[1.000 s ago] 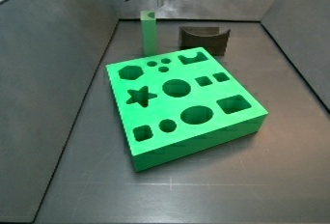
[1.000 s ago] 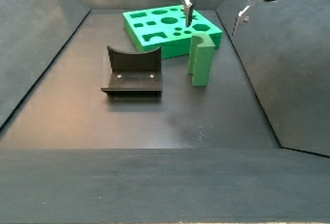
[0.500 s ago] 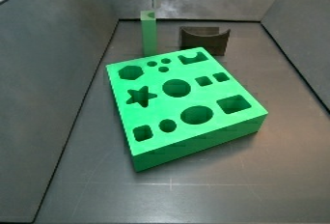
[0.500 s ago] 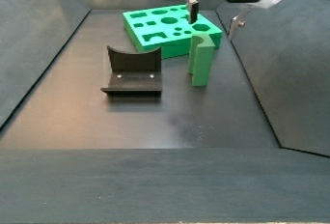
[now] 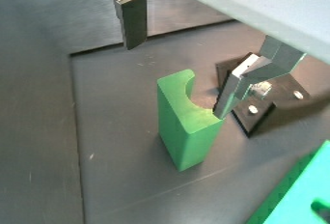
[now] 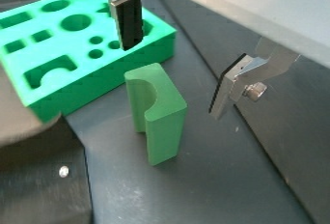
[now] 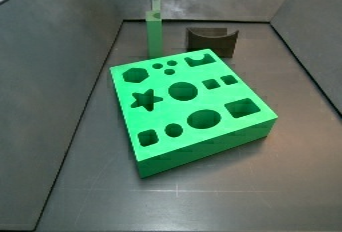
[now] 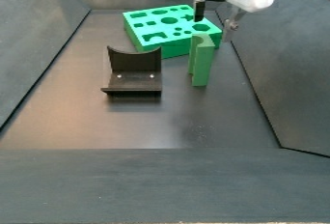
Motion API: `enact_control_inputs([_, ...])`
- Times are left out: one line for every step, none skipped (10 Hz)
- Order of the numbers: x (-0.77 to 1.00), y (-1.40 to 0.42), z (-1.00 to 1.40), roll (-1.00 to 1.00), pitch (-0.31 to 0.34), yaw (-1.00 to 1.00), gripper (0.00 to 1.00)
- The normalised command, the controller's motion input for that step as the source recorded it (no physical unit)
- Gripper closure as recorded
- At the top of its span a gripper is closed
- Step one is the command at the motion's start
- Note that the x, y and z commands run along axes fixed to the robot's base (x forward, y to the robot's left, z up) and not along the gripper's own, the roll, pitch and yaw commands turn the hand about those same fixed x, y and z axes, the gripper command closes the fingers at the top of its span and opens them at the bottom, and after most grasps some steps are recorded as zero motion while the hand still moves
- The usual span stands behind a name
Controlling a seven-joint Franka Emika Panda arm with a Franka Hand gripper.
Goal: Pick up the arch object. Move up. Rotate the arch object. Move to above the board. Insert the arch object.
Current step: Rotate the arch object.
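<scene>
Behind the board (image 7: 191, 103), near the back wall, the arch object (image 8: 203, 60) stands upright on the dark floor, long axis vertical, notch at its top. We read it as free-standing: nothing touches it in either wrist view.

Gripper (image 6: 180, 49) hangs directly above it, fingers spread wide apart. In both wrist views one finger (image 5: 133, 20) sits off one broad side of the arch object (image 5: 188, 119) and the other finger (image 6: 237, 81) off the opposite side, so the block lies between and just below the tips. Clear gaps on both sides; no contact yet.

Fixture (image 8: 130, 73) stands beside the arch object, apart from it, on the side away from the wall. Board (image 8: 171, 27) lies just in front of the arch in that side view.

Judgement: pick-up step, not yet done. A straight descent should bring the pads astride the upright block's upper part before closing; the vertical axis leaves little room for tilt.
</scene>
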Motion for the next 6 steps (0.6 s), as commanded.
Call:
enact_control_inputs([0.04, 0.02, -0.03, 0.05, 0.018, -1.0, 0.0])
enact_control_inputs([0.04, 0.02, -0.03, 0.06, 0.02, -1.0, 0.0])
enact_control_inputs([0.04, 0.02, -0.03, 0.07, 0.027, -1.0, 0.0])
enact_control_inputs([0.04, 0.02, -0.03, 0.08, 0.031, -1.0, 0.0])
enact_control_inputs([0.04, 0.01, -0.03, 0.08, 0.03, -0.66, 0.0])
enact_control_inputs([0.04, 0.01, -0.03, 0.07, 0.029, -0.44, 0.0])
